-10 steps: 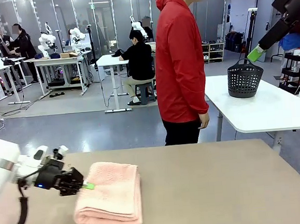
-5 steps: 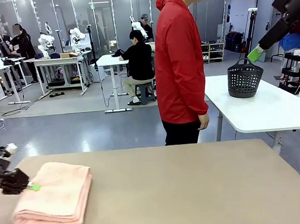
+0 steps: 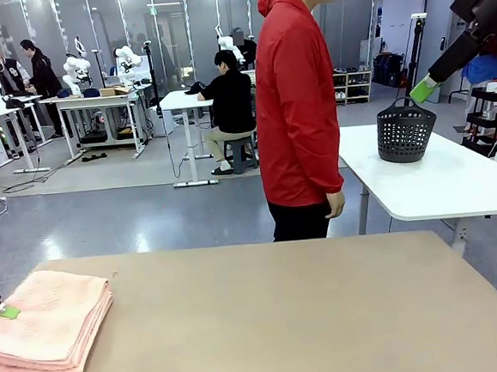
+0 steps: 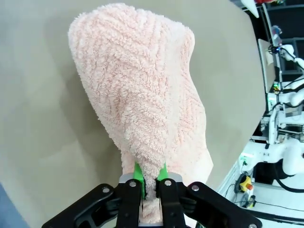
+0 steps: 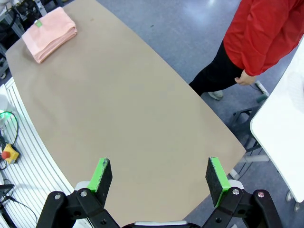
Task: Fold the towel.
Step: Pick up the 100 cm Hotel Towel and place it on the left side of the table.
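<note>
A person in a red jacket (image 3: 296, 105) stands beside a dark basket (image 3: 406, 130).

Folded towel (image 3: 44, 327) at table's (image 3: 311, 319) left edge, person (image 3: 298, 104) standing behind.

The towel (image 4: 142, 90) was fluffy pink terry cloth with a raised zigzag weave; the counter (image 5: 123, 118) looked smooth, matt tan.

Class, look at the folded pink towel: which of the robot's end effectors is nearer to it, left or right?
Left. The left end effector is shut on the towel at the table's left edge; the right end effector hangs open high above the table, far off.
</note>
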Controlling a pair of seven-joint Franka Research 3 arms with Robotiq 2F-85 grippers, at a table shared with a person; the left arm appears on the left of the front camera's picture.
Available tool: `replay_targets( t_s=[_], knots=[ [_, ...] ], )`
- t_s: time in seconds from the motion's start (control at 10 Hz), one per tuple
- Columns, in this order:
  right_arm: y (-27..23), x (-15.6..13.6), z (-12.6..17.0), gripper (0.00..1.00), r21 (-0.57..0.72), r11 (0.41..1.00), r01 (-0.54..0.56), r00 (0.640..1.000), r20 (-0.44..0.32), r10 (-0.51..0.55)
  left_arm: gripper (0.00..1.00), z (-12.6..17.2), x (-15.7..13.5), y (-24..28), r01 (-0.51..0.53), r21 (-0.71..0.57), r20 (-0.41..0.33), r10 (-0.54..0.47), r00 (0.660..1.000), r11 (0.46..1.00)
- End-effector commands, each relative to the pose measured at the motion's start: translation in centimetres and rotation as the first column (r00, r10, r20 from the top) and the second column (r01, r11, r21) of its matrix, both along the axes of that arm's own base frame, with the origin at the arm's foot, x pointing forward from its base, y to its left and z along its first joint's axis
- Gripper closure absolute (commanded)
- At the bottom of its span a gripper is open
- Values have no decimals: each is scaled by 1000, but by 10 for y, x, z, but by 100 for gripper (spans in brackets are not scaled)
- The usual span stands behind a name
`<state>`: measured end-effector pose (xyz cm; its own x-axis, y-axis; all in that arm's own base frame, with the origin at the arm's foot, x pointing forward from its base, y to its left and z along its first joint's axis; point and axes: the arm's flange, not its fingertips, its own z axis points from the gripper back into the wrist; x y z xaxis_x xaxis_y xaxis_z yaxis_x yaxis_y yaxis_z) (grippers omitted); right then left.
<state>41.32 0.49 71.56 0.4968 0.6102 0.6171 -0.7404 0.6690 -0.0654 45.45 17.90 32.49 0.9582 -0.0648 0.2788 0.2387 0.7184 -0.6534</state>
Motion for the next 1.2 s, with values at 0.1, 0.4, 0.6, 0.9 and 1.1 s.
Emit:
replay_targets(
  t_s=[0.1, 0.4, 0.6, 0.9, 1.1],
  knots=[
    [0, -1, -1, 0, -4, 1000, -4, 1000, -4, 4, 51, 8, 8, 5, 20, 35, 30, -21, 999, 999],
    [0, -1, -1, 0, -4, 1000, -4, 1000, -4, 4, 5, 21, 2, 5, 0, 99, 37, -3, 999, 995],
    [0, -1, -1, 0, -4, 1000, -4, 1000, -4, 4, 0, 31, -4, 2, -29, 153, 43, 23, 999, 988],
    [0, -1, -1, 0, -4, 1000, -4, 1000, -4, 4, 0, 48, -11, -9, -53, 220, 58, 41, 997, 974],
    [0, -1, -1, 0, -4, 1000, -4, 1000, -4, 4, 0, 45, -2, 4, -36, 169, 67, 25, 997, 985]
  ],
)
